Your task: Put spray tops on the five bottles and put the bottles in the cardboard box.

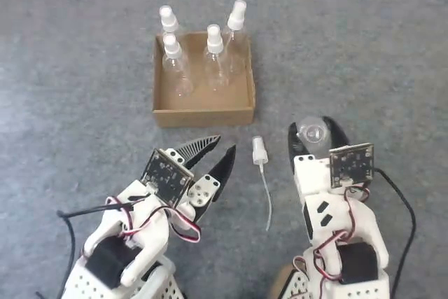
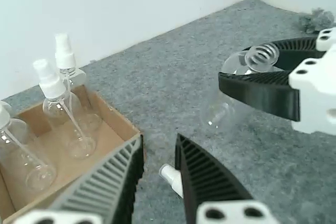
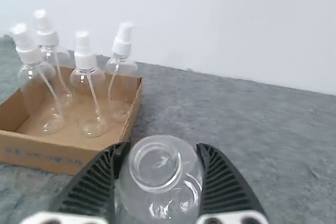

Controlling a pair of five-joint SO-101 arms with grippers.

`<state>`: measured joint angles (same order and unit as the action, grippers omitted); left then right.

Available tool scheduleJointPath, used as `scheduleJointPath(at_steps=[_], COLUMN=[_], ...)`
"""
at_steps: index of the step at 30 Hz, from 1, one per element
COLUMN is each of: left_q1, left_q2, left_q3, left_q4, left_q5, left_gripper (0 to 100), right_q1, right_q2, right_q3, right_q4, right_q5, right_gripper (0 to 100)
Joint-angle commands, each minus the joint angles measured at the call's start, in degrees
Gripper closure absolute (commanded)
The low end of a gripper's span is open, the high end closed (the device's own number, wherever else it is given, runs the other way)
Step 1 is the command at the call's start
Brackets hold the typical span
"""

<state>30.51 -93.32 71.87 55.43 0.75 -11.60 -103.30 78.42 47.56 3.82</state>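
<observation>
The right pincer (image 1: 311, 124) pinches a clear bottle (image 1: 313, 134), its fingers pressed against the sides. The right wrist view looks straight into the bottle's open mouth. The left wrist view shows its bare threaded neck from the side.

The left pincer (image 1: 226, 143) is partly open and holds nothing. A loose spray top (image 1: 259, 150) lies on the tabletop (image 1: 84, 89) between the two arms. The high view shows its long tube trailing toward the near edge.

Toward the far edge, about midway, sits the cardboard box (image 1: 203, 113), with four capped bottles (image 1: 175, 68) standing in it.
</observation>
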Motion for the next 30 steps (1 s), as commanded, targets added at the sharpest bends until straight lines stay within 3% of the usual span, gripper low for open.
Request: scheduleJointPath(at_steps=[1,7,15,20,26,30], left_q1=[0.26,0.26,0.26,0.35,0.44,1.05], left_q2=[8.79,29.54,51.34,62.86,72.53,77.01], left_q3=[-6.9,-15.25,-25.01,-30.64,-34.77,-36.97], left_q4=[0.35,-0.09,-0.18,0.0,0.09,0.0], left_q5=[0.53,1.14,9.49,17.23,20.66,22.42], left_gripper=[90,90,90,89,78,77], right_q1=[2.07,4.35,12.79,14.37,14.37,14.37], right_q2=[0.4,0.4,0.4,-0.13,-0.22,-0.22], right_q3=[-2.81,-2.81,0.88,0.88,0.88,0.88], right_q4=[-2.07,-2.15,-9.01,-8.92,-8.75,-8.75], right_q5=[-0.62,-0.7,-4.66,-4.75,-4.75,-4.57], right_gripper=[99.3,99.3,99.3,99.3,99.3,99.3])
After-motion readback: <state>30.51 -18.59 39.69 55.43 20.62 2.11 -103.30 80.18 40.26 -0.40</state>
